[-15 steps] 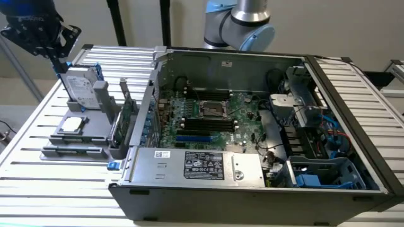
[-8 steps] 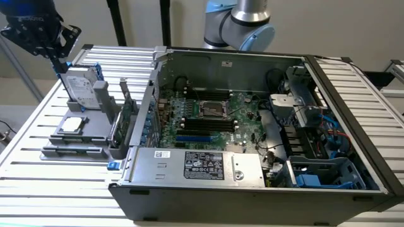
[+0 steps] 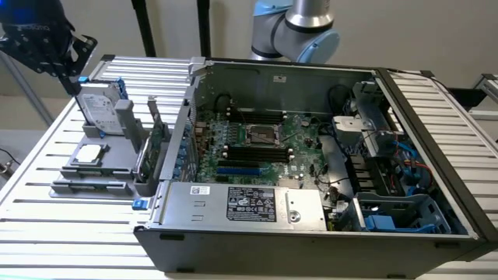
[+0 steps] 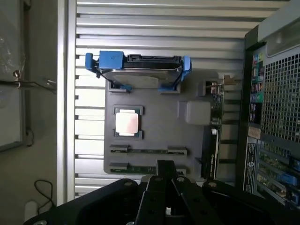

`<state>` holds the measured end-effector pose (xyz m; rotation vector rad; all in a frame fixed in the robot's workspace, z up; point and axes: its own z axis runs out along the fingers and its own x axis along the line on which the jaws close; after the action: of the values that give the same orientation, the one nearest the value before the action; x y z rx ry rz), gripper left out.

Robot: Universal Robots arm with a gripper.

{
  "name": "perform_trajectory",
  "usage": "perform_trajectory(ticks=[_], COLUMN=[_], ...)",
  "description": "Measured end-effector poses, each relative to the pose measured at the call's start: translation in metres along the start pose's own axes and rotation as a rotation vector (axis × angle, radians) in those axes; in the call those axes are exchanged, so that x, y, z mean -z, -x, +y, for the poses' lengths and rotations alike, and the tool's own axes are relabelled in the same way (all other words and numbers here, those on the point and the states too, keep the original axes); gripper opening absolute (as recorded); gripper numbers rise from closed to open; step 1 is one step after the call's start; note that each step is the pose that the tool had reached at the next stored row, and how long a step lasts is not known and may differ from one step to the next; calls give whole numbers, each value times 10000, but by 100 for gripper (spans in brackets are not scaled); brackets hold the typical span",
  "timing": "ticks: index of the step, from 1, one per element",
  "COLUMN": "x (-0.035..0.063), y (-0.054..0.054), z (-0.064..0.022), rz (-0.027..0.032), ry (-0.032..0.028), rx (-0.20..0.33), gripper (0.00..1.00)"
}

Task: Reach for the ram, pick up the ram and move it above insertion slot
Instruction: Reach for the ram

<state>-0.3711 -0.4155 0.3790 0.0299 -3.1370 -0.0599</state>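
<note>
Looking down from the wrist view, the gripper (image 4: 166,171) has its fingers (image 4: 161,168) pressed together with nothing between them, so it's carrying zip. Below it a gray tray (image 4: 159,101) sits on a slatted metal table (image 4: 159,28). The ram (image 4: 149,151) is parked on edge in one of the tray's holders, just beside the square processor chip (image 4: 127,123). A second stick (image 4: 138,168) lies parallel to it in the next holder, on the side away from the chip. At the tray's other end a hard drive (image 4: 140,75) stands in a blue bracket (image 4: 111,60). A green expansion card (image 4: 214,126) stands along the tray edge that faces the computer case (image 4: 276,117).

In the exterior view the gripper hangs in the air at the far left corner, up over the hard drive end of the tray. That puts it well apart from the ram, which lies at the tray's near end, and it touches neither stick. The case lies open on its side to the exterior view's right of the tray, motherboard (image 3: 304,131) showing, with black memory slots (image 3: 257,153) just beside the processor socket (image 3: 260,134). The robot arm (image 3: 300,26), gray with blue caps, peeks over the back wall of the case.
</note>
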Motion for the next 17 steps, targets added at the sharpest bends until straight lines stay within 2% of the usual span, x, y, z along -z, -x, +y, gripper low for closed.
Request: perform_trajectory(ticks=[8, 14, 17], x=[-18, -63, -91], y=[-2, -5, -6], z=[-261, -425, -447], rz=[117, 148, 159], ry=[2, 2, 1], rx=[-4, -5, 124], gripper=[10, 10, 10])
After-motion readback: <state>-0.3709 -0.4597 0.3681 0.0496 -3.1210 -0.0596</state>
